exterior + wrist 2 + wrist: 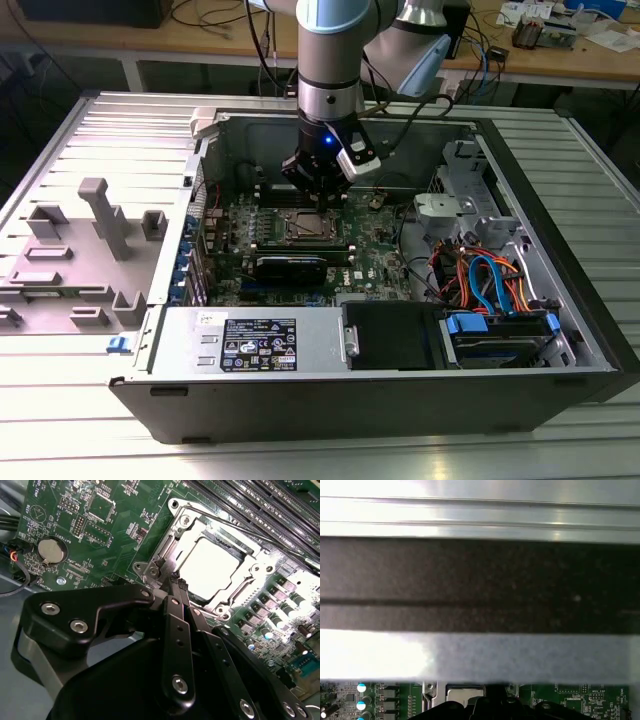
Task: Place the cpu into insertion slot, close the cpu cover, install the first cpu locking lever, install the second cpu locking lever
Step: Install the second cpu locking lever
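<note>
Progress looks well past halfway. Cpu [212, 562] sits flat in the slot [305, 227], its bright metal top showing through the window of the cover [251, 578]. Cover lies down over it, flat on the socket frame, so steps 1 and 2 read as done.

Levers are less certain. One thin rod [225, 522] stands raised along the socket edge nearest the memory slots [250, 500]; prob. lever no. 1, and it looks still up, its free end sticking out past the socket. At the socket corner by the gripper tips there's a small metal latch piece [159, 566]; can't tell whether lever no. 2 is locked there. My guess: work is now on a lever, w/ at least one not confirmed seated.

Gripper [177, 582] has its fingers drawn together, no gap visible, nothing seen held between them. Tips are just beside that socket corner, close above the board [100, 540]; can't tell if they're touching metal or hovering. In the exterior view the gripper [318, 190] hangs straight down over the socket, near the board's middle, inside the open case [560, 330].

Slot is approx. mid-board, memory slots alongside one edge, coin battery [52, 551] well apart toward a board corner.
</note>
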Controlling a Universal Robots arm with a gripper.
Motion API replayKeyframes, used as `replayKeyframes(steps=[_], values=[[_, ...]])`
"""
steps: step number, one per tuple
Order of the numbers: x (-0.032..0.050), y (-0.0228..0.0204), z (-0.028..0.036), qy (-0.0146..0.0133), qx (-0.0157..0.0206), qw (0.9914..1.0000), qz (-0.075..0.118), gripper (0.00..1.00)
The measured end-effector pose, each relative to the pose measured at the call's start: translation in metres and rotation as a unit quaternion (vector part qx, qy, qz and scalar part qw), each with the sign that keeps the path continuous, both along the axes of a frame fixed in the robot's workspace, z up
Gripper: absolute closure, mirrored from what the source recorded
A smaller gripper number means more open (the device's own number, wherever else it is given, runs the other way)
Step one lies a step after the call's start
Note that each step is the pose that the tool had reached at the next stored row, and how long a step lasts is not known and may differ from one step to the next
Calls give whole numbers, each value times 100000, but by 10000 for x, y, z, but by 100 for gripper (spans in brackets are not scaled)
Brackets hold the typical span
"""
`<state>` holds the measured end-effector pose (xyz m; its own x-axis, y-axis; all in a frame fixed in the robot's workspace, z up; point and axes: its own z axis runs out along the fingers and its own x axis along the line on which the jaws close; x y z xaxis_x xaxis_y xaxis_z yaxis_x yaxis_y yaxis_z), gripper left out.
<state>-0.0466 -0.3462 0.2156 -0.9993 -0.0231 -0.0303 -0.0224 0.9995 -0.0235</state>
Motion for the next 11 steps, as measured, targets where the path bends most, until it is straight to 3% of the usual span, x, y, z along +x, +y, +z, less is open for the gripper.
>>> replayKeyframes(steps=[1, 2, 4, 11], values=[[0, -1, 57, -8, 15, 100000, -11, 89], [0, -40, 57, -5, 11, 100000, -10, 89], [0, -76, 57, -5, 9, 100000, -9, 89], [0, -101, 57, -4, 9, 100000, -18, 89]])
